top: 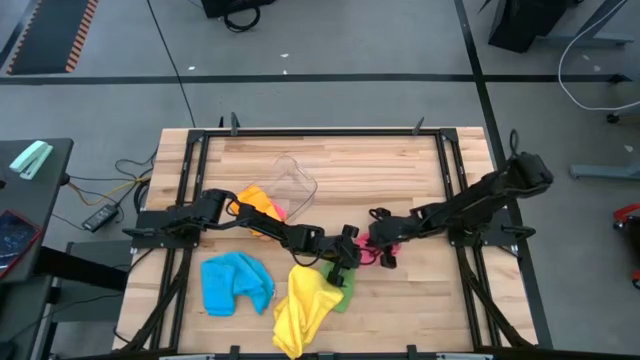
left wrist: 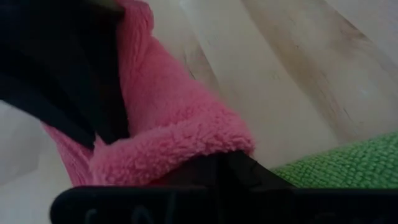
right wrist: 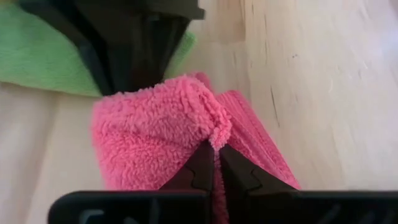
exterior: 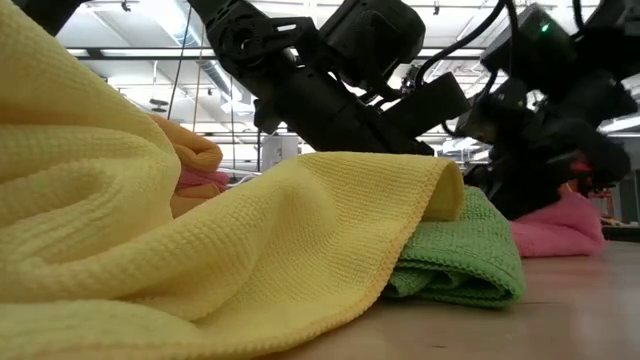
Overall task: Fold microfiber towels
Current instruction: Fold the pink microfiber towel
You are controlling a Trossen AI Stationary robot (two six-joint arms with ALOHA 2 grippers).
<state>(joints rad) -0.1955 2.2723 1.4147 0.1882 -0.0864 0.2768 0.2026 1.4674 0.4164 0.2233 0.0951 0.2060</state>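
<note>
On the wooden table (top: 400,160), seen from above and read from left to right, a blue towel (top: 236,282) lies bunched near the front-left; just behind it an orange towel (top: 258,202) sits partly inside a clear plastic tub (top: 296,182), with the left arm (top: 250,222) crossing over it; a yellow towel (top: 303,305) sprawls at the front centre, its upper edge overlapping a green towel (top: 343,293); a pink towel (top: 385,247) lies crumpled just right of centre, between the two grippers.

The left gripper (top: 350,257) reaches in from the left and meets the pink towel at its near edge; its fingers are clenched on a fold of the pink cloth, which in its wrist view bulges directly over the dark fingertip (left wrist: 217,171), with green cloth beside it.

The right gripper (top: 382,236) comes in from the right and sits on the same pink towel; its fingers (right wrist: 239,171) are pinched together with a thin ridge of pink pile caught between them.

In the low view the yellow towel fills the foreground, draped over the green one, and the pink towel (exterior: 560,228) rests on the table beneath the dark arms.
</note>
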